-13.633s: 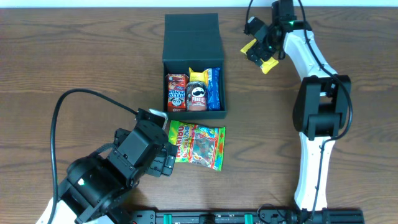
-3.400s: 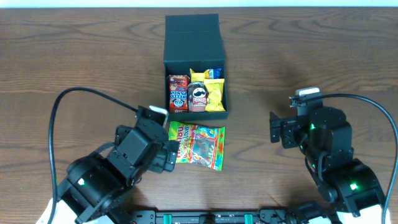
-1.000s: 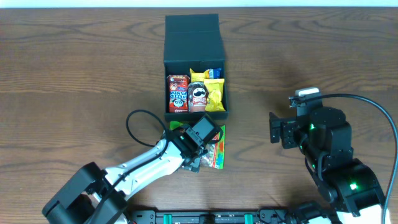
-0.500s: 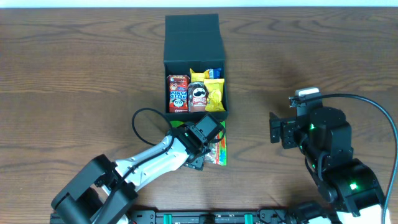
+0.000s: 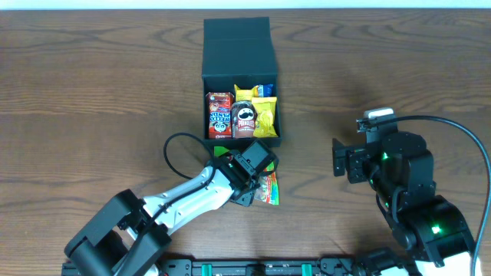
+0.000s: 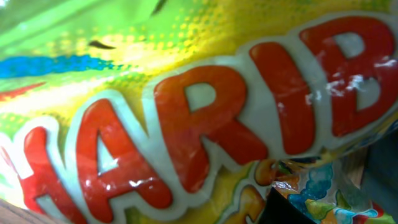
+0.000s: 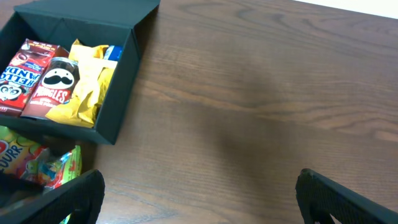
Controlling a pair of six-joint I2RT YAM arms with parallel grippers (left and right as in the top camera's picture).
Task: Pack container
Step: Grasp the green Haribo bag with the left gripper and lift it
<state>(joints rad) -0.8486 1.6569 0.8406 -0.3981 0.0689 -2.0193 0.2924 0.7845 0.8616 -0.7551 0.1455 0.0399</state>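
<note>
the counter [image 5: 92,77] carries everything. the container [image 5: 237,47] lies just beyond the left claw [image 5: 252,178], lid flap thrown back on the far side and front wall nearest the claw. well off to that claw's right, the right claw [image 7: 202,196] hangs with its jaws spread wide and nothing between them, the container ahead of it and to its left.

the haribo bag [image 5: 268,189] lies directly under the left claw, only its right edge showing past it from overhead. in the left wrist view the bag's print fills the frame, so the claw is down on it. whether the jaws have actually pinched the film cannot be told.

the step in hand looks like gripping this bag to put it in the container. to do it well, the jaws should close on a gathered fold of film rather than slide across the flat, slippery face. a grip near the bag's middle would keep it from drooping to one side.

the lift should clear the front wall before any travel forward. the pringles can [image 5: 244,119], red carton [image 5: 219,113] and yellow packet [image 5: 265,115] already crowd the inside, so the bag probably has to be laid flat on top, low enough for the lid to shut.
</note>
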